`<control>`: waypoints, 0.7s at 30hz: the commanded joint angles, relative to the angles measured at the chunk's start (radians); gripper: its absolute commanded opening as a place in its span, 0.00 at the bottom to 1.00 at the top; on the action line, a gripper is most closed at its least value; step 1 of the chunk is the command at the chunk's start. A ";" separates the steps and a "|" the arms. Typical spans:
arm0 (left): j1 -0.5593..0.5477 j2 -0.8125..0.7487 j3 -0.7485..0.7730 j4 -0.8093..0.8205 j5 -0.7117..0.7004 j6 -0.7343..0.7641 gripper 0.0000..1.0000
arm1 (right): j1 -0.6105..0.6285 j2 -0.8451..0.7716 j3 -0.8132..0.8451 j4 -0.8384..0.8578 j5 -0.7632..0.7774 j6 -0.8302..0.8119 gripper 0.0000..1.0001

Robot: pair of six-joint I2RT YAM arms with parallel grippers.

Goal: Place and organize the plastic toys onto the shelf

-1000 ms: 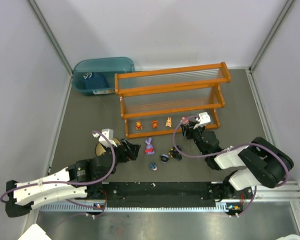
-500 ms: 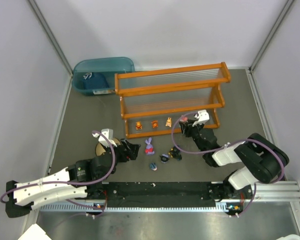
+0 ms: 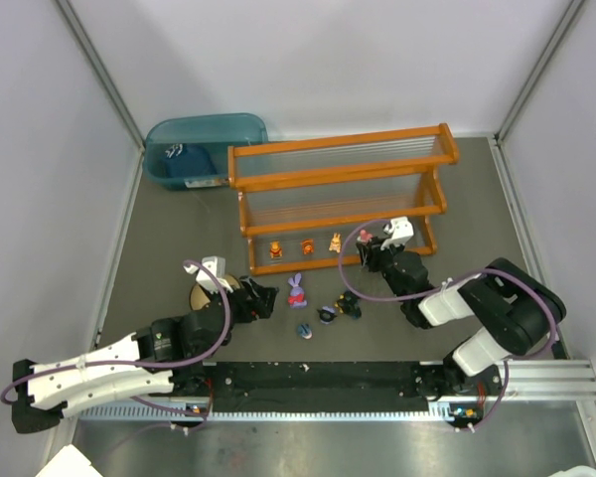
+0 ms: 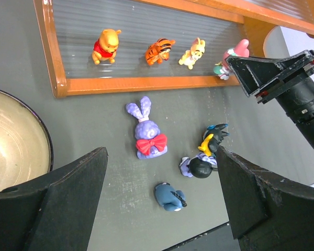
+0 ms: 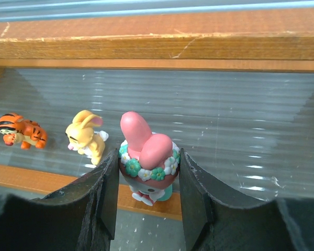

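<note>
1. I see one shelf (image 3: 338, 171). It has an orange wood frame and three clear ribbed tiers.
2. Three toys stand in a row on the lowest tier: one yellow bear (image 4: 105, 46) in a red shirt, one striped tiger (image 4: 159, 50) and one pale rabbit (image 4: 192, 53).
3. My right gripper (image 5: 149, 172) is pinching one pink toy (image 5: 146, 141), with a finger pressed on each side of it. The toy is at the front edge of the lowest tier, just to the right of the pale rabbit. I cannot tell if its feet touch the shelf.
4. Four toys lie on the table (image 3: 179, 238) in front of the shelf. They are one purple bunny (image 4: 146, 133) with a red bow, one black and yellow toy (image 4: 213, 138), one black-haired toy (image 4: 197, 166) just beside it, and one small dark-blue toy (image 4: 169, 196) nearest the arms.
5. That makes eight toys in all: three on the shelf, one in the fingers and four on the table.
6. My left gripper (image 3: 263, 299) has its fingers spread wide and holds nothing. It hangs over the table near the purple bunny.
7. One tan bowl (image 4: 15, 141) sits beside the left gripper.
8. One teal bin (image 3: 204, 134) sits at the back, left of the shelf.
</note>
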 commanded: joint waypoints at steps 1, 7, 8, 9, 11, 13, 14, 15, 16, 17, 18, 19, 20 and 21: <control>0.005 -0.009 -0.010 0.031 -0.014 0.006 0.90 | -0.022 0.018 0.042 0.062 -0.015 0.021 0.00; 0.010 -0.007 -0.020 0.037 -0.006 0.000 0.90 | -0.028 0.044 0.048 0.069 -0.029 0.027 0.00; 0.010 -0.009 -0.020 0.038 -0.006 0.000 0.90 | -0.028 0.046 0.050 0.070 -0.027 0.025 0.00; 0.010 -0.007 -0.020 0.035 -0.005 0.001 0.90 | -0.026 0.052 0.051 0.070 -0.027 0.024 0.00; 0.011 -0.007 -0.020 0.037 -0.006 0.003 0.90 | -0.028 0.055 0.054 0.075 -0.027 0.015 0.00; 0.013 -0.009 -0.020 0.037 -0.006 0.005 0.90 | -0.028 0.061 0.057 0.072 -0.030 0.006 0.00; 0.014 -0.009 -0.020 0.035 -0.006 0.006 0.90 | -0.028 0.063 0.059 0.070 -0.030 0.003 0.00; 0.013 -0.007 -0.020 0.037 -0.006 0.006 0.90 | -0.028 0.064 0.062 0.069 -0.030 -0.002 0.00; 0.016 -0.009 -0.021 0.037 -0.006 0.006 0.90 | -0.028 0.067 0.063 0.069 -0.030 -0.011 0.00; 0.016 -0.009 -0.021 0.037 -0.006 0.005 0.90 | -0.028 0.067 0.066 0.070 -0.029 -0.013 0.00; 0.016 -0.009 -0.023 0.040 -0.006 0.005 0.90 | -0.028 0.069 0.068 0.072 -0.033 -0.019 0.00; 0.016 -0.007 -0.024 0.041 -0.005 0.005 0.90 | -0.028 0.073 0.069 0.072 -0.033 -0.027 0.00; 0.017 -0.006 -0.024 0.041 -0.002 0.005 0.90 | -0.028 0.075 0.073 0.072 -0.032 -0.028 0.00; 0.019 -0.004 -0.026 0.043 0.000 0.006 0.90 | -0.028 0.077 0.074 0.072 -0.030 -0.033 0.00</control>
